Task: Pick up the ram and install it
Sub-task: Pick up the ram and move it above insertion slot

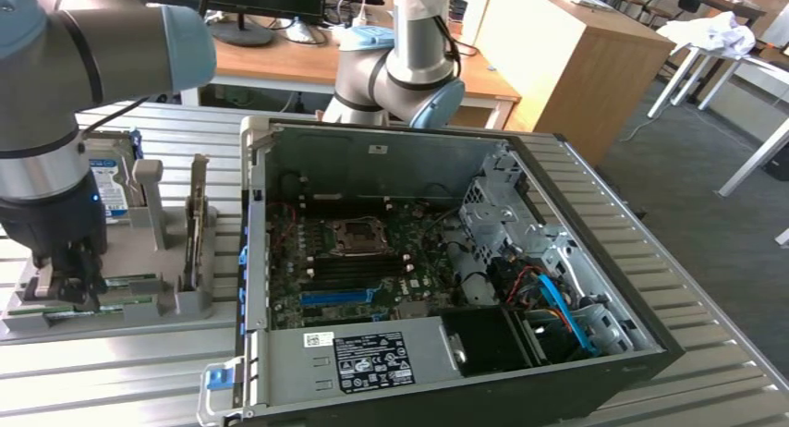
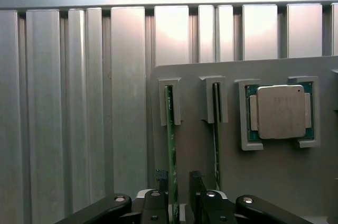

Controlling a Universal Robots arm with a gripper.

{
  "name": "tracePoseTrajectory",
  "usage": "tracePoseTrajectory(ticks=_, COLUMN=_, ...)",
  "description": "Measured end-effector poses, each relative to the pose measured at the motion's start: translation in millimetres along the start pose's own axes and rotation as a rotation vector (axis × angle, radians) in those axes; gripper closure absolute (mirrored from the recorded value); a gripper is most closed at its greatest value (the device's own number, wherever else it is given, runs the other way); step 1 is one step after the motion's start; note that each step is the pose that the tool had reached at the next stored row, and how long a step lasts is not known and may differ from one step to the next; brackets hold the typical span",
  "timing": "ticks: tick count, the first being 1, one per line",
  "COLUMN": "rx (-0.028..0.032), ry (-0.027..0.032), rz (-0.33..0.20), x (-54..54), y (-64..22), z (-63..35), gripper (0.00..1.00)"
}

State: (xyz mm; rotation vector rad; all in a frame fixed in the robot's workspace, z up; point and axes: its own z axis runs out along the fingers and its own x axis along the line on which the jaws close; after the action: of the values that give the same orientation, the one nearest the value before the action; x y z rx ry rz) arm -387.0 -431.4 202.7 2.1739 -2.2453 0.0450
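Ram (image 2: 170, 129) stands edge-up — spread claw (image 2: 178, 177) straddles it.

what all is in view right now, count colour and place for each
ribbed metal table: one, silver, under everything
flat grey plastic holder: one, grey, on the table
long thin green ram sticks: two, green, edge-on in holder slots
square silver cpu chip: one, silver, in a holder pocket beside the sticks
open black computer case: one, black, on the table, at the exterior view's right of the holder
grey robot arms: two, grey with blue caps, one over the holder, one behind the case
black gripper: one, black, open, straddling one ram stick
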Motion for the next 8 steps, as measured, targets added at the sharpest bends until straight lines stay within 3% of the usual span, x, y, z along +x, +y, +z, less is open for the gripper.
tracePoseTrajectory(ticks=8, rx=0.0003, ry=-0.0002, rz=0.000, x=-0.1, y=-0.4, z=1.3, gripper=0.70)
